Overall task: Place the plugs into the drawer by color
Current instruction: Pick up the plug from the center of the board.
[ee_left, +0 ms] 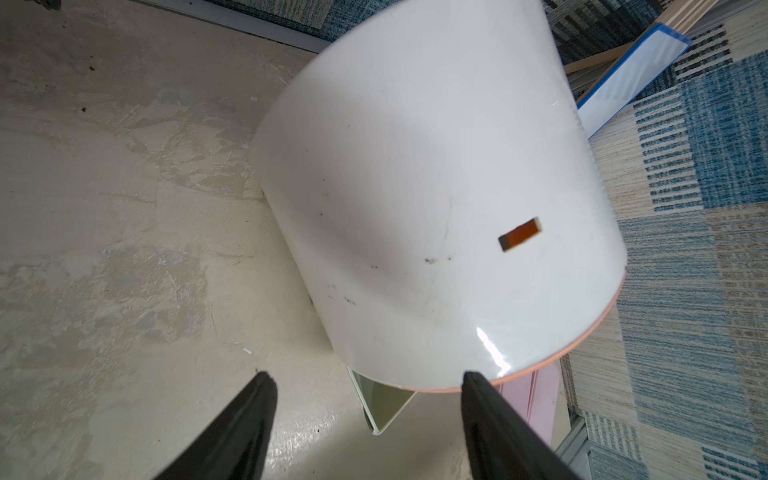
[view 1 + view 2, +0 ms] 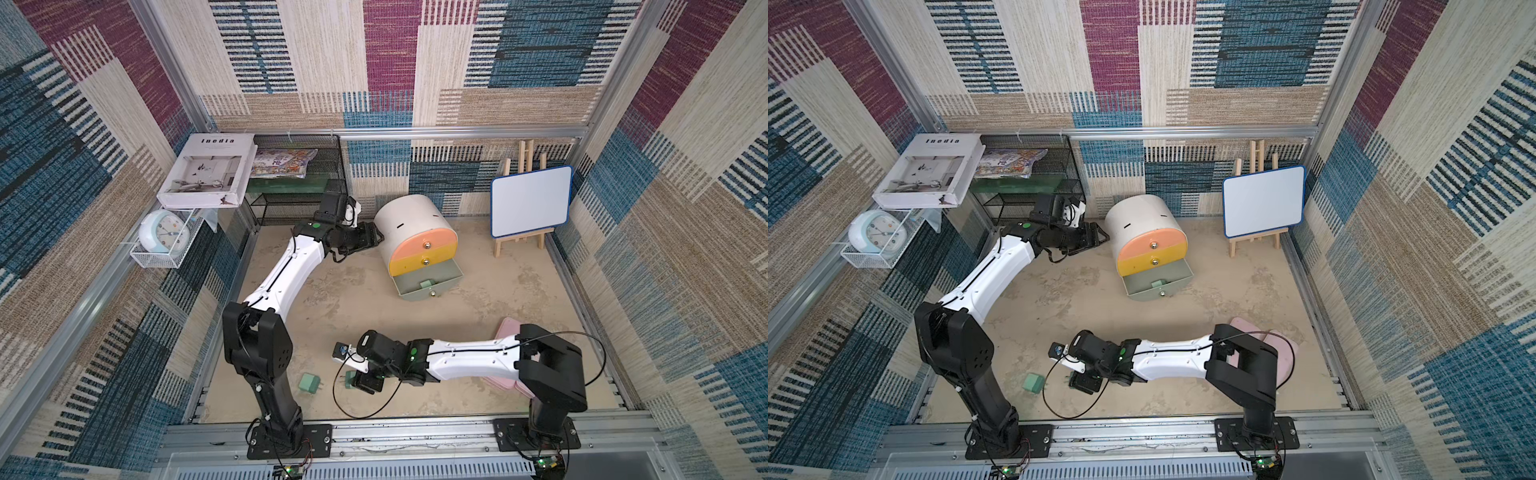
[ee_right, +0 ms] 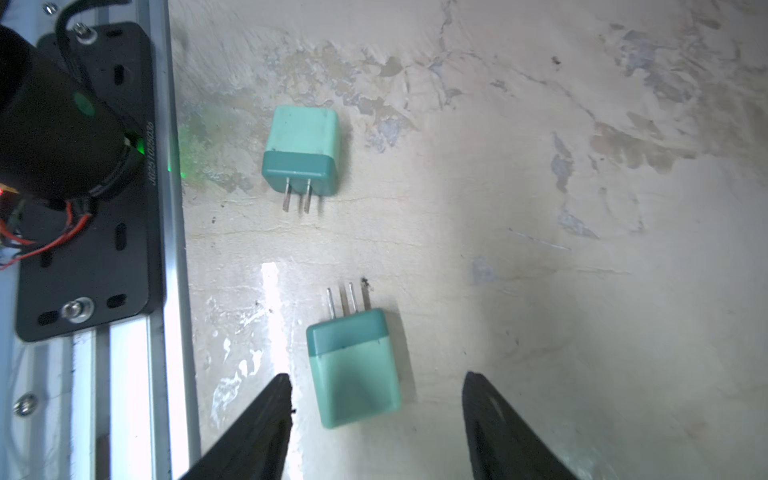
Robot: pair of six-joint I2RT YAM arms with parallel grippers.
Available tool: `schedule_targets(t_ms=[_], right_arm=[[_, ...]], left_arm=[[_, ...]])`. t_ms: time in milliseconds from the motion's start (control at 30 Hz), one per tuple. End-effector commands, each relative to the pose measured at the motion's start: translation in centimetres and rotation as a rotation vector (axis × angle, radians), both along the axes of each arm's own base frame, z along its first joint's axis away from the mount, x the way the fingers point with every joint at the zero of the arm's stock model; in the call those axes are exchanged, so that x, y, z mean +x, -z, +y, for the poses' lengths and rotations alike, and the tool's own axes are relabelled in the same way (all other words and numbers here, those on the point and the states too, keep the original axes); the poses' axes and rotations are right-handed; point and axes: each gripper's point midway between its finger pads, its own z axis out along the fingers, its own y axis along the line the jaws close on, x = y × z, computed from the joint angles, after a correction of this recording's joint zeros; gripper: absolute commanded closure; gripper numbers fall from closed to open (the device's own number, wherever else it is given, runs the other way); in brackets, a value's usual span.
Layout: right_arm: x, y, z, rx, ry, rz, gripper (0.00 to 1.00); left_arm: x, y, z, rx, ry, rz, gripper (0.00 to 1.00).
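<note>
1. Right wrist view: one mint plug lies flat by the front rail, long axis along it, prongs toward its neighbour.
2. Second mint plug lies parallel, prongs pointing back at it; the right gripper straddles it, spread, not touching.
3. Left gripper, jaws apart and empty, sits just beside the drawer cabinet's white shell.
4. Third mint plug rests in the pulled-out bottom tray, heading unclear; three plugs counted.

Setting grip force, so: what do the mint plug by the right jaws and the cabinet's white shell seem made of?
Mint plug: likely moulded plastic, matte, rounded edges, two-tone; prongs look like bare grey metal. Cabinet shell: probably glossy plastic, given its sharp highlight, though painted metal is possible.
</note>
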Motion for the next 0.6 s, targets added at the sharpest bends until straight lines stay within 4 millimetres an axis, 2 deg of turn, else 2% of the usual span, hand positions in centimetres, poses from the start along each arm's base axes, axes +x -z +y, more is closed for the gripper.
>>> schedule_targets(t_ms=[0,200,433,567], right_arm=[[0.1,0.7,0.8,-0.023,-0.039,-0.037,0.31],[-0.3,2.1,1.4,-0.050,-0.062,-0.015,0.30],[-0.6,3.3,0.8,-0.088,-0.072,0.005,0.32],[-0.7,3.4,0.6,-0.096,-0.070,0.007,0.39]], left_arm=[[0.0,-0.5,0.2,0.009,-0.002,-0.022,0.26],[-0.1,-0.4,0.2,0.009,0.003,-0.021,0.26],[0.0,-0.4,0.2,0.005,0.006,-0.020,0.26],[0.0,-0.5,0.1,0.002,0.006,-0.021,0.26]])
